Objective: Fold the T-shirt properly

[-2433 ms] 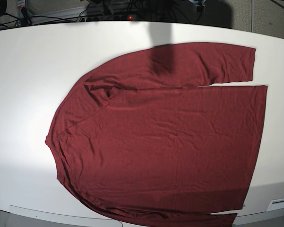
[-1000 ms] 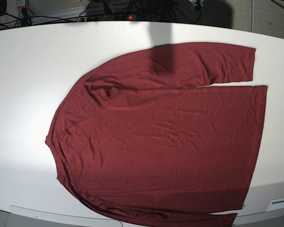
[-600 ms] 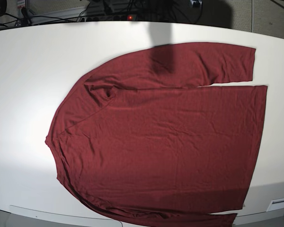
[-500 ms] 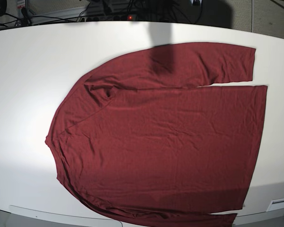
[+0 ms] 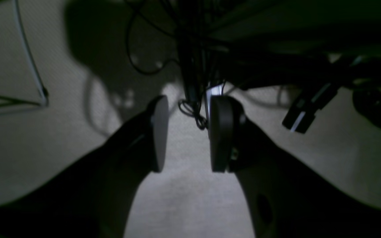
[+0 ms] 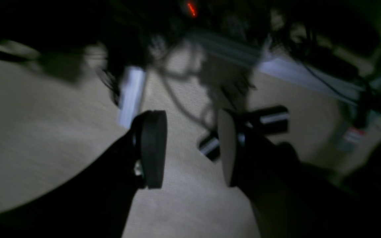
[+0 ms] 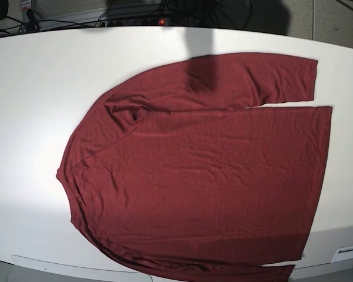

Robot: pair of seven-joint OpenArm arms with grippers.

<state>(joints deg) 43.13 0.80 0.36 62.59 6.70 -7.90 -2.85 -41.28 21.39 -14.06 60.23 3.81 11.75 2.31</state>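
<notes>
The T-shirt (image 7: pixel 200 176), dark red and plain, lies spread flat on the white table (image 7: pixel 29 88) in the base view. Its hem is at the right and its shoulders are at the left. One long sleeve (image 7: pixel 253 79) lies along the far side. The other sleeve (image 7: pixel 223 271) runs along the table's near edge. Neither arm shows in the base view. In the left wrist view my left gripper (image 5: pixel 189 135) stands open over carpet, holding nothing. The blurred right wrist view shows my right gripper (image 6: pixel 190 150) open and empty, also over carpet.
A shadow (image 7: pixel 200 53) crosses the table's far edge and the upper sleeve. Cables and a power strip (image 7: pixel 135 20) lie behind the table. A white fitting (image 7: pixel 347 254) sits at the near right corner. Cables (image 5: pixel 190 82) and plugs (image 6: pixel 270 120) lie on the floor below both grippers.
The T-shirt lies just as before. Only the dark shapes behind the table's far edge have shifted a little.
</notes>
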